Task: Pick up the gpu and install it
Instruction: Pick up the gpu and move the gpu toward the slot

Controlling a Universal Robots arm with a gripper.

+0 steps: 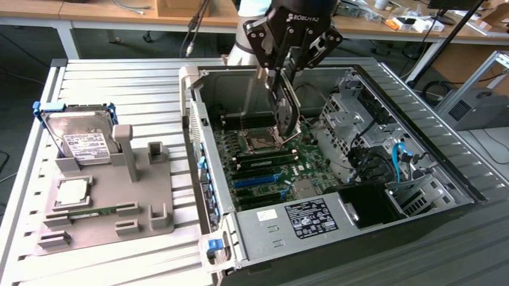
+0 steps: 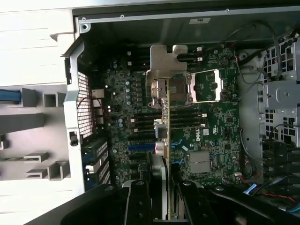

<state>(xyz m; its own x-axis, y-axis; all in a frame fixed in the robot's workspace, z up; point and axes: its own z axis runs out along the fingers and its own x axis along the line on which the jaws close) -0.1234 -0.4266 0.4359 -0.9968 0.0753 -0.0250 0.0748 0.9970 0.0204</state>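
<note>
gripper (image 1: pixel 283 74) (image 2: pixel 159 190): clamped on gpu (image 1: pixel 287 113) (image 2: pixel 165 70) | gpu: hangs upright below fingers | over motherboard (image 1: pixel 266 164) in open computer case (image 1: pixel 199 128)

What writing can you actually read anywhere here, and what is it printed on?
"ROBOTIQ": on the body of the gripper that holds the gpu.
White label on the hard drive: too small to read.
Black label on the power supply: too small to read.
"DELL": on the motherboard; its other markings: blurred.
</note>
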